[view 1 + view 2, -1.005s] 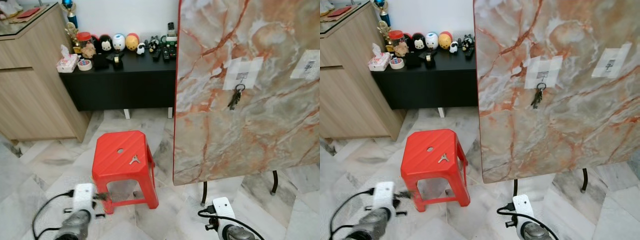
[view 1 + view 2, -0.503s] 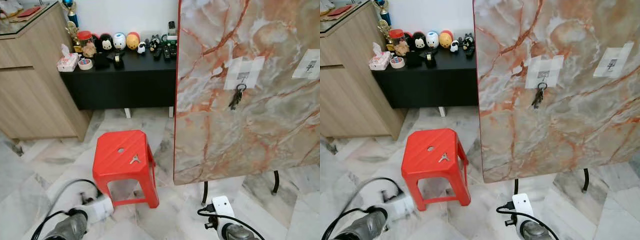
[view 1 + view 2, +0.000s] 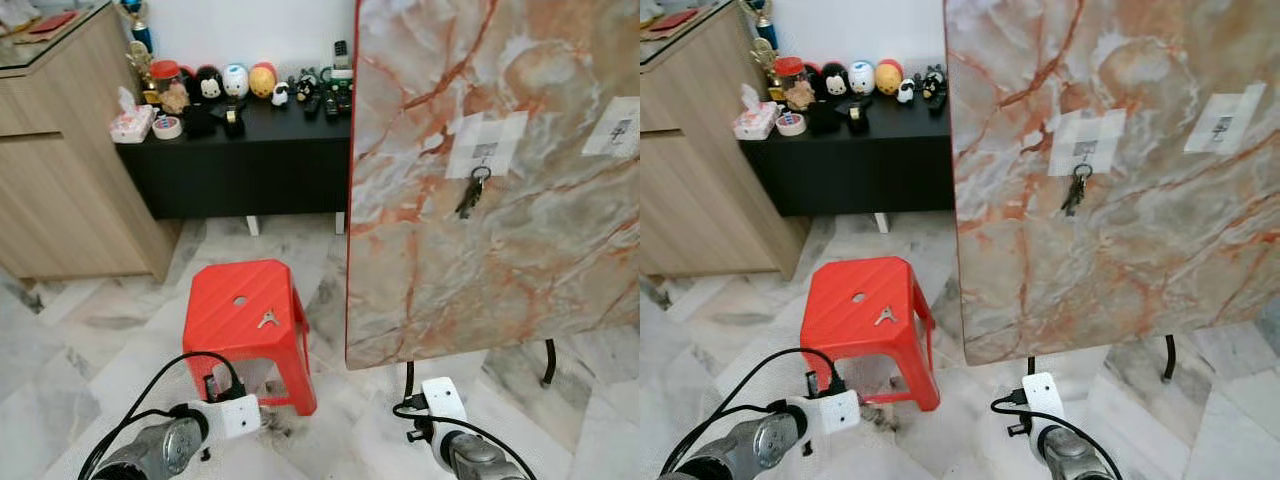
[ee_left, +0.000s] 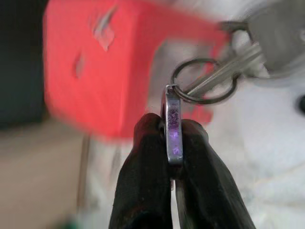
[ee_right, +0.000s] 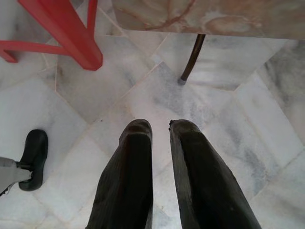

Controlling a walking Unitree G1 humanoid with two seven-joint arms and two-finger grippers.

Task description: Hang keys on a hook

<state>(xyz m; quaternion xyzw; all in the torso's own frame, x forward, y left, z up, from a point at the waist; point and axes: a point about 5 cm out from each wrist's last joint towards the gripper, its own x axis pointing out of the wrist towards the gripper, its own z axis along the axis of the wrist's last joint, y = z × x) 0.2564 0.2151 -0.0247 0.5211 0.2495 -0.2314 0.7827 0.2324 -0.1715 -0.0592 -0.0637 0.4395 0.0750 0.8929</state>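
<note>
My left gripper (image 4: 170,126) is shut on a flat metal clip (image 4: 173,129) that carries a key ring with keys (image 4: 224,67). In the eye views this gripper (image 3: 268,424) sits low, just in front of the red stool (image 3: 245,310). A small forked metal piece lies on the stool's top. To the right stands a marble board (image 3: 520,260) with two taped patches. A bunch of keys (image 3: 470,195) hangs from the hook on the nearer patch (image 3: 485,145). The far patch (image 3: 615,135) holds a bare hook. My right arm (image 3: 445,420) hangs idle near the floor.
A black sideboard (image 3: 240,165) with figurines stands against the back wall, and a wooden cabinet (image 3: 60,170) is at the left. The board rests on thin dark legs (image 5: 190,59). The floor is pale marble tile (image 5: 143,95). A black foot (image 5: 32,157) is beside my right gripper.
My left arm has shifted a little across the front of the red stool, its wrist turning over. The right arm has barely moved.
</note>
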